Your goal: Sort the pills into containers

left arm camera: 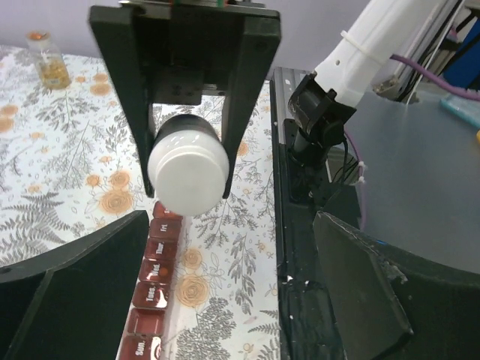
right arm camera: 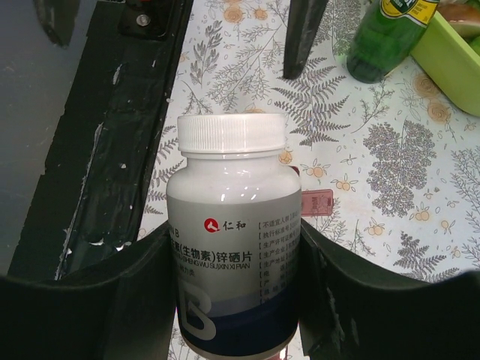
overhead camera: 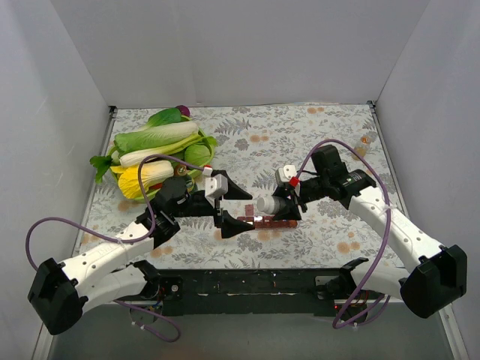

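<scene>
Reaches in high from the left with left gripper (overhead camera: 241,211) spread wide; reaches in from the right with right gripper (overhead camera: 283,204) clamped on white-capped bottle (right arm camera: 232,247), fingertips facing closely.

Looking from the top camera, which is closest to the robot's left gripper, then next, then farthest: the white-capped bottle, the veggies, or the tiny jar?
1. White-capped bottle: right beside the left gripper, on its right.
2. Veggies: farther back, on the left side of the table.
3. Tiny jar: way over at the back right, by the wall.
</scene>
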Motion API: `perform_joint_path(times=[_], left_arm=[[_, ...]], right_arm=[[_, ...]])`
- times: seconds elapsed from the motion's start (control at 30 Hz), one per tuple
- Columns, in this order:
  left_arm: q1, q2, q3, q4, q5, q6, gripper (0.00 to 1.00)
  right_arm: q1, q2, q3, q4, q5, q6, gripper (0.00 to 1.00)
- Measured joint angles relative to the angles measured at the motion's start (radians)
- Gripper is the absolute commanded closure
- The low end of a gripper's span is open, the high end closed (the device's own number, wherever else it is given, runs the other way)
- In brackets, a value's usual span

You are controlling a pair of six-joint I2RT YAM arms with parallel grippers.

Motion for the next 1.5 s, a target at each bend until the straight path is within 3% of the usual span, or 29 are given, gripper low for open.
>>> perform_joint_path(times=[0.1,0.27,0.53,0.77,0.8,0.87,0.9,0.93,1.0,1.2,1.5], left_arm=[[-0.048,0.012,0.003,-0.007,-0.04,0.103,0.11],[-0.121,0.046,0.023,-0.016,-0.134,0.208,0.23],[-0.137,0.084,0.063,-0.033,-0.237,0.256,0.3],[-0.138,0.113,0.083,-0.078,-0.257,0.275,0.55],[-0.138,0.118,0.09,-0.086,-0.257,0.275,0.67],[-0.14,0.126,0.099,-0.098,-0.254,0.274,0.77],[-0.142,0.127,0.101,-0.103,-0.254,0.273,0.93],[-0.143,0.129,0.104,-0.106,-0.254,0.271,1.0],[-0.143,0.133,0.112,-0.119,-0.254,0.255,1.0],[-0.143,0.159,0.166,-0.208,-0.334,0.037,1.0],[-0.111,0.18,0.201,-0.317,-0.468,-0.724,1.0]], right_arm=[[0.008,0.006,0.0,0.0,0.0,0.0,0.99],[0.015,0.015,0.0,-0.008,0.01,0.002,0.99],[0.021,0.015,0.0,-0.006,0.015,0.002,0.99],[0.022,0.015,0.0,-0.005,0.015,0.002,0.99],[0.022,0.015,0.0,-0.003,0.016,0.002,0.99],[0.022,0.015,0.0,0.0,0.023,0.002,0.99],[0.021,0.015,0.0,-0.002,0.026,0.002,0.99],[0.021,0.015,0.0,-0.002,0.029,0.003,0.99],[0.021,0.015,0.0,-0.002,0.031,0.006,0.99],[0.022,-0.004,-0.022,0.039,0.085,0.023,0.99],[0.036,-0.055,-0.069,0.138,0.185,0.048,0.99]])
